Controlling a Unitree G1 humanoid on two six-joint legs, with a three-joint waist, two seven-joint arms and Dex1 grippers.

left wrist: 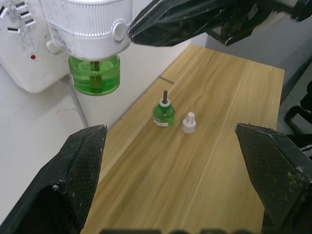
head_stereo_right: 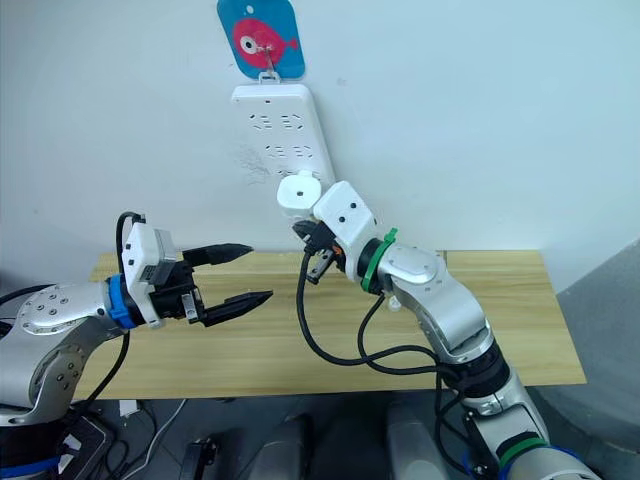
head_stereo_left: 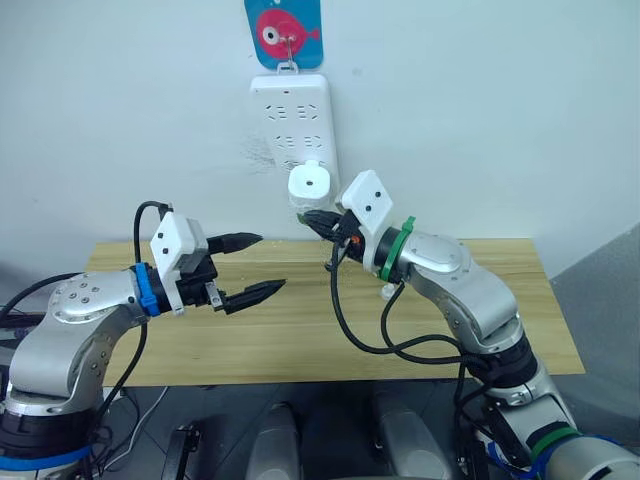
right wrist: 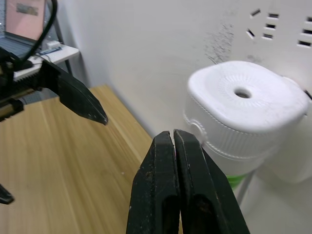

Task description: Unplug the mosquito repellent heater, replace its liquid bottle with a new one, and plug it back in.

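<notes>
I see the mosquito repellent heater point(head_stereo_left: 309, 185) plugged into the wall power strip point(head_stereo_left: 292, 120), a green bottle point(left wrist: 94, 74) beneath it. My right gripper point(right wrist: 174, 139), fingers pressed together, sits just beside the heater. My left gripper point(head_stereo_left: 252, 266) hovers spread wide, well apart from it.

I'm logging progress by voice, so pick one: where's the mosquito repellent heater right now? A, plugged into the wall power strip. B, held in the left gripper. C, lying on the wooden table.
A: the mosquito repellent heater sits on the power strip, with neither gripper holding it.
</notes>
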